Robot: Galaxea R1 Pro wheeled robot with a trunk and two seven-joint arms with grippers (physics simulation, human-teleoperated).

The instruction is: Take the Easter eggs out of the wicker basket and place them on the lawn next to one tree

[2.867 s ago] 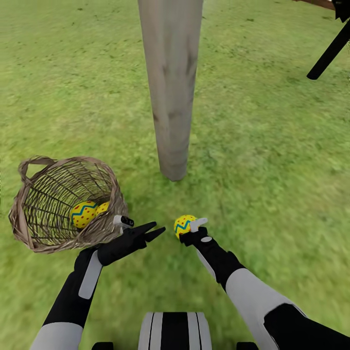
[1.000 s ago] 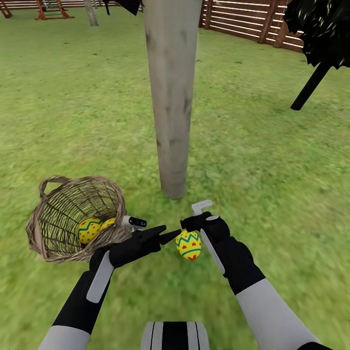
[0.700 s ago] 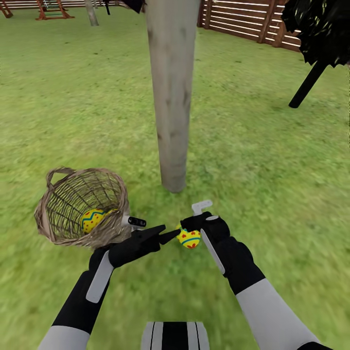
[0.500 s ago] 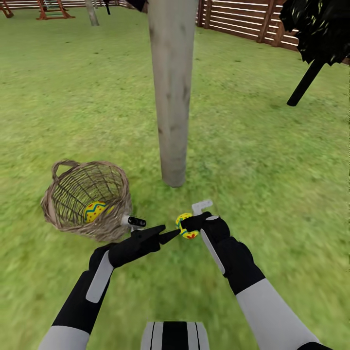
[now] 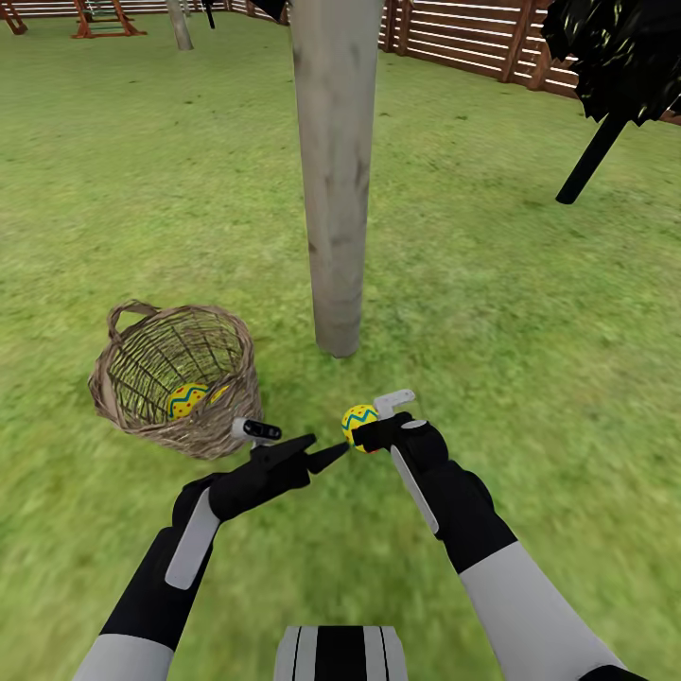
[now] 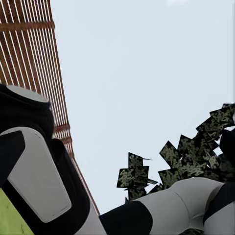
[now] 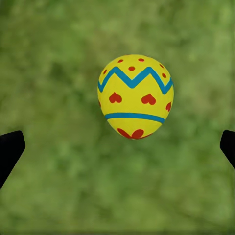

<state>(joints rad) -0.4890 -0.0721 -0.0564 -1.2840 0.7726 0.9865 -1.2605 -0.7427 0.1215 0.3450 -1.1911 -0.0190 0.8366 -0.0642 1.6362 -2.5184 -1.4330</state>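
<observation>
Egg one drops free by the tree; two more wait in the basket.

We see the right gripper (image 5: 371, 430) spread wide: in the right wrist view its finger tips sit at the far edges with a zigzag egg (image 7: 135, 96) clear between them, touching neither, grass behind. We judge it released so it lands near the trunk (image 5: 335, 180), which stands just beyond the gripper on the lawn (image 5: 492, 284). Whether the egg is on the grass yet, we cannot tell. The left gripper (image 5: 322, 459) points toward the right one, its tips spread apart and empty, parked out of the way. The basket (image 5: 128, 411) leans on the lawn left of the trunk, holding a second zigzag egg (image 5: 186, 400) and a sliver of a third (image 5: 218, 393), both still to move.
</observation>
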